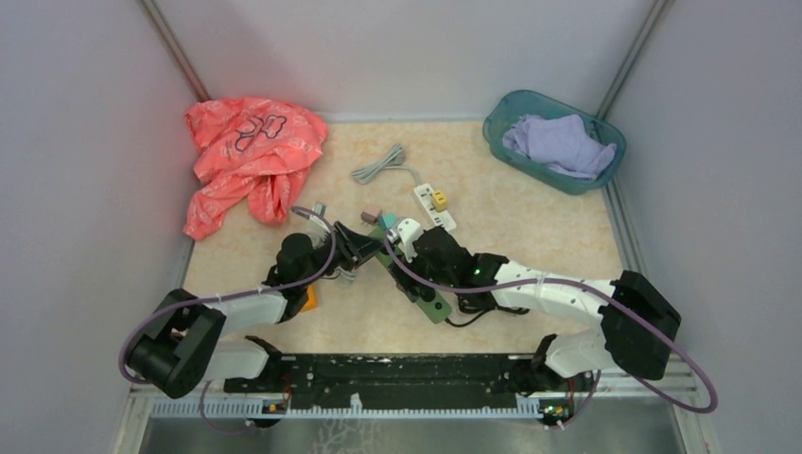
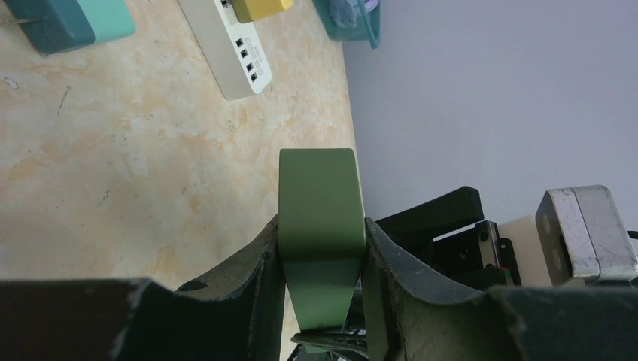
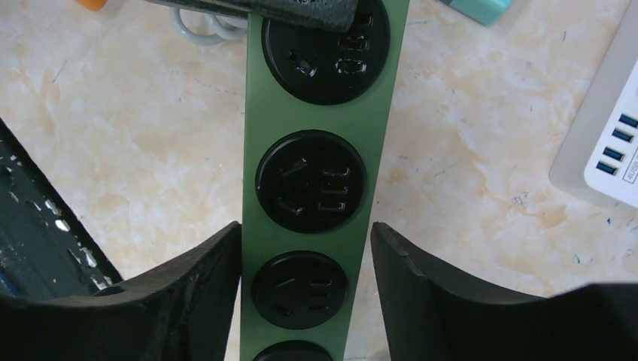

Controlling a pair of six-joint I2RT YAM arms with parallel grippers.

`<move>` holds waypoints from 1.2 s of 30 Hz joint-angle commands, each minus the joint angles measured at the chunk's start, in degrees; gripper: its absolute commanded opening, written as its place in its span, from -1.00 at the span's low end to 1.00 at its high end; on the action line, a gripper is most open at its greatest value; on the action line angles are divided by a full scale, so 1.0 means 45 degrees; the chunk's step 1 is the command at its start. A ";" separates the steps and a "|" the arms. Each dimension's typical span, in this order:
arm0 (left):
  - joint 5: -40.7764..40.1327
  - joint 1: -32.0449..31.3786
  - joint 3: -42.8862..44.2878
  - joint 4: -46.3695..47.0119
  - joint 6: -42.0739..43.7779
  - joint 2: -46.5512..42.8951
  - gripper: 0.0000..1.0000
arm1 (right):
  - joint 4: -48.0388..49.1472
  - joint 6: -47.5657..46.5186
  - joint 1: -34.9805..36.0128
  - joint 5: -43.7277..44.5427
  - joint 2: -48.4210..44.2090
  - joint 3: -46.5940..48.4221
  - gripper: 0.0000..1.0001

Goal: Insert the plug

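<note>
The left claw (image 2: 321, 226) is squeezing the far end of the green socket strip (image 1: 430, 305), with both fingers pressing on its sides. The right claw (image 3: 307, 233) is around the same strip further along. Its fingers are still closing on the edges, so I think it is not gripping yet. The round black sockets (image 3: 311, 180) are facing the right wrist camera, and nothing is sitting in the ones that are showing. Neither claw is holding a plug.

A little further back, a teal block (image 2: 71, 22) is lying on the worktop (image 1: 530, 246). It is looking like the plug, but I cannot be sure. Just past it, a white strip (image 2: 226, 53) is carrying a yellow plug (image 2: 259, 7).

So I think the arms are only getting the green strip ready. Next, one claw is going to need to let go, pick up the plug, and line its pins up with a socket.
</note>
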 commanded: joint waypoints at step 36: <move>-0.6090 -0.0172 0.4151 -1.0355 0.6726 -0.2005 0.71 | -0.2736 0.2223 -0.1829 0.1928 0.2625 0.2350 -0.91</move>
